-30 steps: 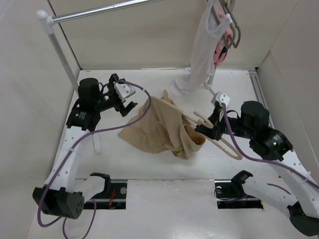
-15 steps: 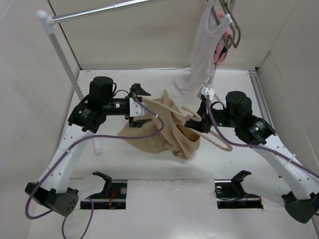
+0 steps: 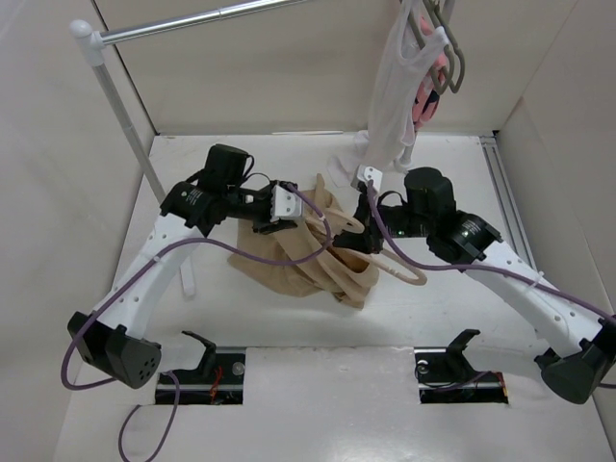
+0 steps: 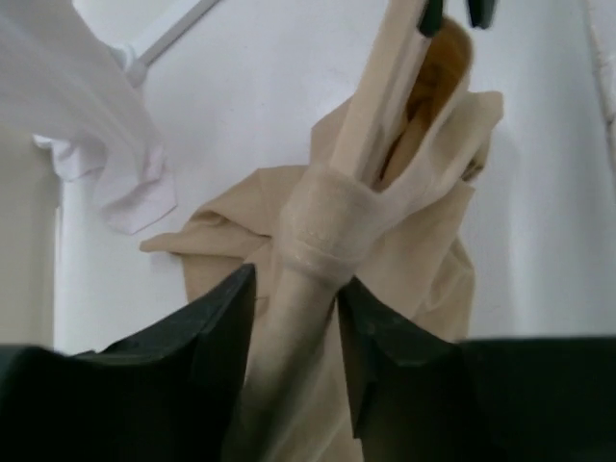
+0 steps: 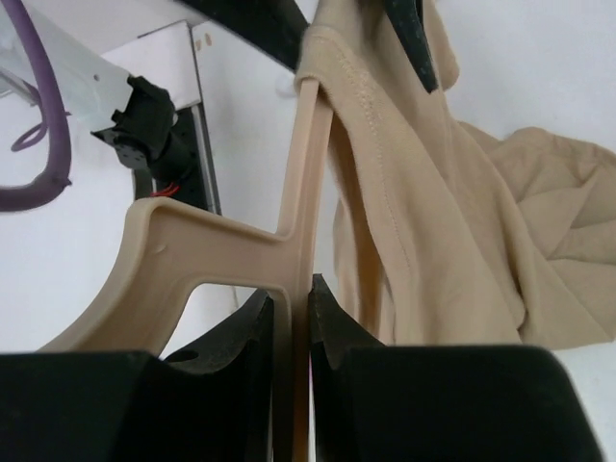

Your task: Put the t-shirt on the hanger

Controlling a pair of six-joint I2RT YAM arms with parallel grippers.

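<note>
At the near edge of the white table (image 3: 318,322) the two arms rose from their bases and leaned inward toward the middle. The right gripper (image 5: 291,298) had its jaws clamped together on a thin straight bar of the hanger (image 3: 401,272), beside the broad curved part of the hanger's frame. The hanger was held tilted above the table, with one arm reaching away into the cloth. The t-shirt (image 3: 289,262) lay in a crumpled heap in the middle of the table, between the two grippers. Part of it was lifted, with a stitched hem edge draped over the hanger's far arm. The left gripper (image 4: 296,289) came in from the other side. Its jaws were closed on a bunched, hemmed band of the t-shirt, which wrapped round the hanger's arm and filled the gap between the jaws. Farther back, a white sleeveless top (image 3: 388,106) hung down to touch the table's far edge, with a small pink garment (image 3: 423,104) just beside it under grey hangers (image 3: 452,58). A metal rail (image 3: 192,21) on a slanting post (image 3: 120,106) crossed the back left.
</note>
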